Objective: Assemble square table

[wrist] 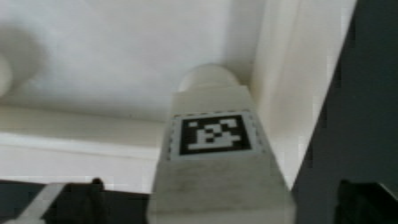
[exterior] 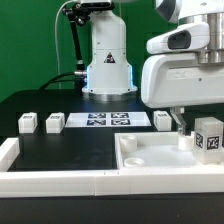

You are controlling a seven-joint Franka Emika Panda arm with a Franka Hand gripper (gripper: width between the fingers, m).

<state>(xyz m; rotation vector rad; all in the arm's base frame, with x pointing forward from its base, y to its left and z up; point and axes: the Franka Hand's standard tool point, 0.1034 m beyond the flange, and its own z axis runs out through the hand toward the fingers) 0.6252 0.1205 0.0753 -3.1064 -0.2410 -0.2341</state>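
White arm: comes down over the slab (exterior: 150, 155), with the tool (exterior: 186, 126) pointing straight down above its inside.
Tool state: the fingers are mostly hidden, but they are still apart and closing.
Leg (wrist: 214, 140): under the tool, inside the slab's rim, near a corner.
Leg axis: the long axis is in line with the tool, the rounded end is toward the slab, and the tag faces the wrist camera.

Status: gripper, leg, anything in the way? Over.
Gripper closing on leg. Leg tip down at a corner of the slab. Nothing seen blocking.
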